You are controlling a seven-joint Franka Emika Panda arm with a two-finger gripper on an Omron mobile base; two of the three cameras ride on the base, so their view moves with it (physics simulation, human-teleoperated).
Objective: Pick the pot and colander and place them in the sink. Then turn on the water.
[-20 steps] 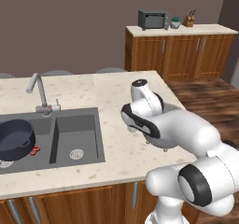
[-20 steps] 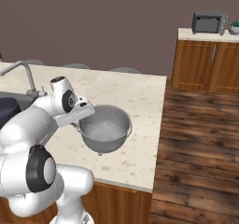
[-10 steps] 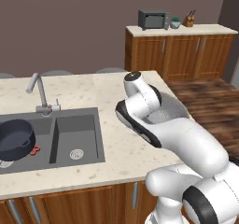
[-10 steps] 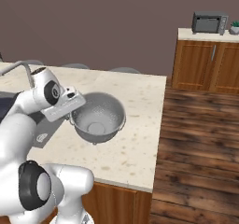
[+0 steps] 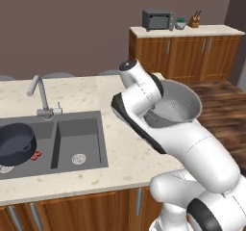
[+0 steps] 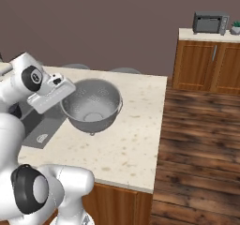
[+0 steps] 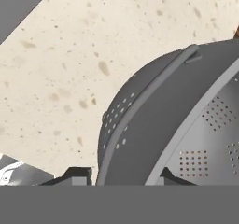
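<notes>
Above the counter [image 6: 136,125], the pincer [image 7: 123,174] stands clamped on the colander's [image 6: 91,106] rim, holding it aloft.

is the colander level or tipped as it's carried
Tipped: the colander hangs above the counter with its rim slanted, held at the rim by the end effector.

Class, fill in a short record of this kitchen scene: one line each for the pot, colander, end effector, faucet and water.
pot: sits in the left basin of the sink
colander: held above the counter, right of the sink
end effector: shut on the colander's rim
faucet: behind the sink
water: none seen running
</notes>
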